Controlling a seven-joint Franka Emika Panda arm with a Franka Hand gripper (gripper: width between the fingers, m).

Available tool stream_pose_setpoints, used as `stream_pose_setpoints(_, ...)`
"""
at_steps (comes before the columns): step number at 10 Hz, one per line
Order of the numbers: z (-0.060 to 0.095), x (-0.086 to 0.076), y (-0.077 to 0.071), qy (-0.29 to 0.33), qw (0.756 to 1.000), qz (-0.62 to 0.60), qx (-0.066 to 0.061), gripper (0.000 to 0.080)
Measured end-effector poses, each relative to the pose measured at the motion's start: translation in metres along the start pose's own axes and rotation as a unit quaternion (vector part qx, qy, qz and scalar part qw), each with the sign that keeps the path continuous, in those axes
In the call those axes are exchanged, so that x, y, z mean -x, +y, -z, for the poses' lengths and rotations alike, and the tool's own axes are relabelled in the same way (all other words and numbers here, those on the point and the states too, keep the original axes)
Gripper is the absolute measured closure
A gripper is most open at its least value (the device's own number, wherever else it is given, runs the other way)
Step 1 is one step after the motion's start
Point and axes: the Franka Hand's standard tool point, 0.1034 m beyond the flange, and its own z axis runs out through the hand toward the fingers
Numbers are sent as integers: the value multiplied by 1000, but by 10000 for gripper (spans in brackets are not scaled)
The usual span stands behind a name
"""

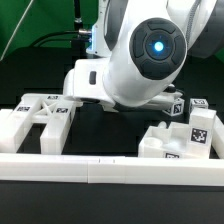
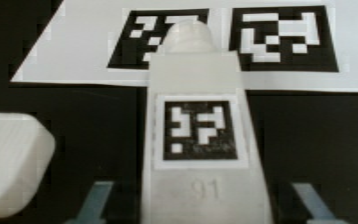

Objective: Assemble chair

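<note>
In the wrist view a white square chair leg (image 2: 199,110) with a black-and-white tag runs lengthwise between my fingers. Its tapered end lies toward the marker board (image 2: 78,50). My gripper (image 2: 202,192) is shut on the leg's near end, one finger (image 2: 101,200) on each side; a thin dark strip shows beside each. Another white chair part (image 2: 12,160) lies close beside the leg. In the exterior view the arm's white housing (image 1: 140,60) hides the gripper and the leg.
More tagged white chair parts lie at the exterior view's left (image 1: 40,115) and right (image 1: 185,135) on the black table. A long white border rail (image 1: 110,166) runs along the front. The marker board carries two tags just beyond the leg's tip.
</note>
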Motion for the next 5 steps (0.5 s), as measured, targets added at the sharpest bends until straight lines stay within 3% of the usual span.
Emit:
stream_pose_setpoints(2, 13, 5, 9, 1, 1000, 8, -5, 514)
stream_pose_setpoints(5, 45, 26, 26, 4, 1000, 13, -20, 514)
